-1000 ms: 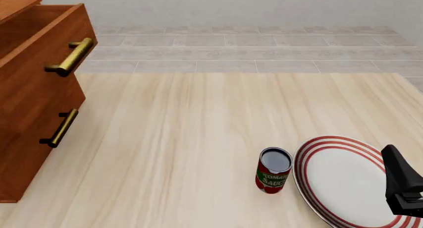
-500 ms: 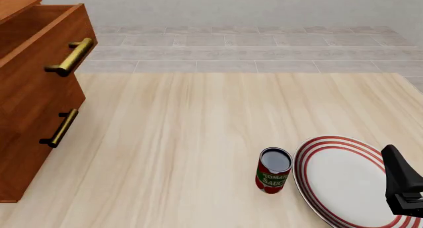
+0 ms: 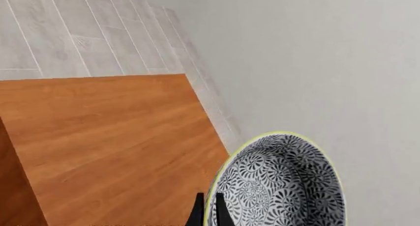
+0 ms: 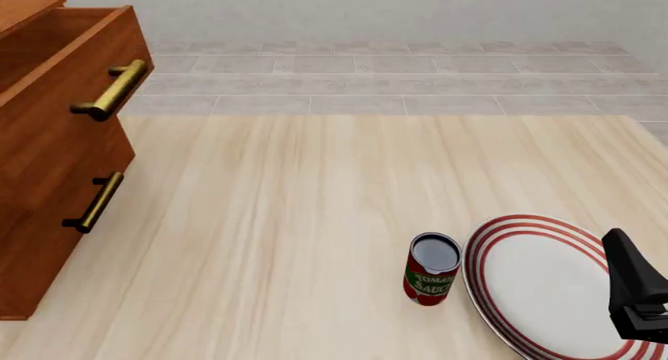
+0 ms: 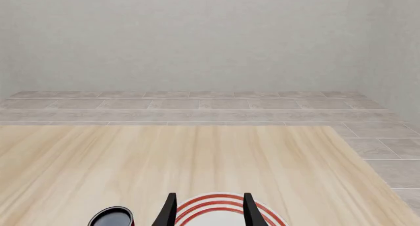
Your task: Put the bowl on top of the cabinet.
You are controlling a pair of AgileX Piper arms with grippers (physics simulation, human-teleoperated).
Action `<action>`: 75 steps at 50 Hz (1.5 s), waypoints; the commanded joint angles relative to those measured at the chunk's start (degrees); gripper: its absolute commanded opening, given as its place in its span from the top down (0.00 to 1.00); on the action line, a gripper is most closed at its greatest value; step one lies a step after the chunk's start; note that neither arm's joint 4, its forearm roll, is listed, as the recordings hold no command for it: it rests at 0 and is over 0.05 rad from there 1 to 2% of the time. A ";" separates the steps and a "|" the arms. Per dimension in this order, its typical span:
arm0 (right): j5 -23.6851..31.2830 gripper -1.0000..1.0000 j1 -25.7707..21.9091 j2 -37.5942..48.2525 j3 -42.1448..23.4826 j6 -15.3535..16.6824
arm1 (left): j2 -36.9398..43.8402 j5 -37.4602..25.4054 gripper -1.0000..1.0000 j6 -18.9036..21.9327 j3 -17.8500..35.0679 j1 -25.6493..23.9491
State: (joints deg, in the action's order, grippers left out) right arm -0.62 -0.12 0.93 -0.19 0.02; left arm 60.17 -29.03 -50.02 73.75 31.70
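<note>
left gripper [image 3: 208, 211] clamped on bowl [image 3: 282, 184] rim, held over cabinet [image 3: 111, 142] top near its edge. right gripper [image 5: 206, 209] spread wide, empty, above plate [image 4: 537, 286]; can [image 4: 431, 268] just beside plate.

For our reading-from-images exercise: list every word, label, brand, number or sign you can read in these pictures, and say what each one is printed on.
"TOMATO SAUCE": on the green band of the red can standing on the table beside the plate, front view; the letters are small and partly turned away.
No other text: the bowl, the cabinet and the plate carry only patterns or plain surfaces.
</note>
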 commanded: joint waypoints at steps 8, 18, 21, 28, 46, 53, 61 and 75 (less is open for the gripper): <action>0.00 0.00 0.00 0.00 0.00 -0.01 | 3.88 -4.98 1.00 1.22 5.67 -2.01; 0.00 0.00 0.00 -0.01 0.00 0.01 | 5.55 -6.40 1.00 1.30 6.46 -1.35; 0.00 0.00 -0.01 0.00 0.00 0.00 | 5.54 -6.88 1.00 1.40 6.89 -1.08; 0.00 0.00 0.00 -0.01 0.00 0.01 | 6.53 -8.51 1.00 1.96 7.77 2.55; 0.00 0.00 -0.01 0.00 0.00 0.01 | 8.26 -9.30 1.00 3.51 10.10 7.29; -0.01 0.00 -0.01 0.03 0.00 0.00 | 9.03 -9.57 1.00 4.27 10.69 7.72; 0.00 0.00 0.01 0.00 0.00 0.00 | 9.66 -9.59 1.00 5.47 11.53 6.71; 0.00 0.00 -0.01 0.00 0.00 0.00 | 11.41 -9.80 1.00 7.86 12.83 5.77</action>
State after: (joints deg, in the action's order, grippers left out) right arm -0.62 -0.12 0.93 -0.19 0.02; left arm 70.69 -38.90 -43.91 85.52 37.95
